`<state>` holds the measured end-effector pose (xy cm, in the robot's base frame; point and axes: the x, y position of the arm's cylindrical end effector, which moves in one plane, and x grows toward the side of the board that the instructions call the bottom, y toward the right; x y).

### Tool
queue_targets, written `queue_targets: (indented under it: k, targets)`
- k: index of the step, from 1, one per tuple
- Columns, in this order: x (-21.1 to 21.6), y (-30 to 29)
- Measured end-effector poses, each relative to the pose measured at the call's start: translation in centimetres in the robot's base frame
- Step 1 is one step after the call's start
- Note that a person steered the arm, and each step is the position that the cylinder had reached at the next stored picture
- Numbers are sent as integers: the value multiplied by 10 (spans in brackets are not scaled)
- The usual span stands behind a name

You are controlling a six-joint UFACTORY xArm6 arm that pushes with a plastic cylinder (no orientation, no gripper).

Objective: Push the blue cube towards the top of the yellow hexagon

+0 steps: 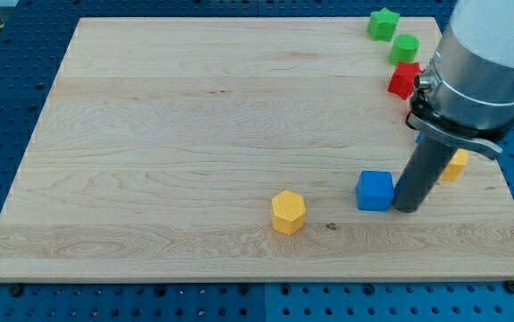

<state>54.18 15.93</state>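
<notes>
The blue cube (374, 190) lies on the wooden board (194, 134) at the lower right. The yellow hexagon (288, 212) lies to its left and slightly lower, about a block's width and a half away. My tip (408, 208) rests on the board right against the blue cube's right side. The dark rod rises from it up and to the right into the arm's grey body (480, 63).
A green star-shaped block (383, 23), a green round block (405, 47) and a red block (405, 80) sit at the view's top right. Another yellow block (454, 166) shows partly behind the rod. Blue perforated table surrounds the board.
</notes>
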Motion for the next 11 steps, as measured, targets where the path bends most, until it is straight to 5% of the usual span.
queue_targets:
  k: [3,7,9,11]
  targets:
    - [0,-69]
    - [-24,-51]
    - [-28,-87]
    - [-10,-1]
